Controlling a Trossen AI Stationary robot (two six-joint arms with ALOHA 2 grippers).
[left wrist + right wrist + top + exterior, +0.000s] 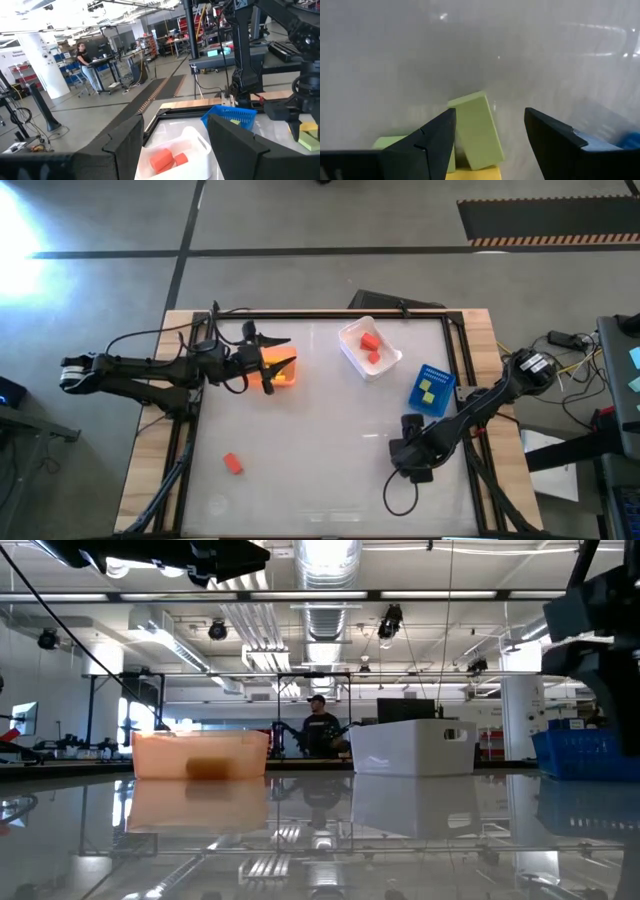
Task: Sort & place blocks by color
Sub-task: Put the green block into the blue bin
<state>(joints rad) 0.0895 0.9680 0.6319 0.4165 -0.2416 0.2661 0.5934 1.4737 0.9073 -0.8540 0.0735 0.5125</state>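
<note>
A light green block (pixel 475 131) lies between the right tool's (pixel 490 131) spread fingers.

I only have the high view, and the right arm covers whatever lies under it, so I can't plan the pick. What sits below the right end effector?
Observer: A light green block stands tilted between the open fingers of the right end effector.
Operator: Anything else down there?
Observer: Yes. A second green block and a yellow block lie right beside it.
Operator: Is the left end effector carrying anything?
Observer: No. The left end effector is open with nothing between its fingers, and it looks toward the white bin with two red blocks in it.
</note>
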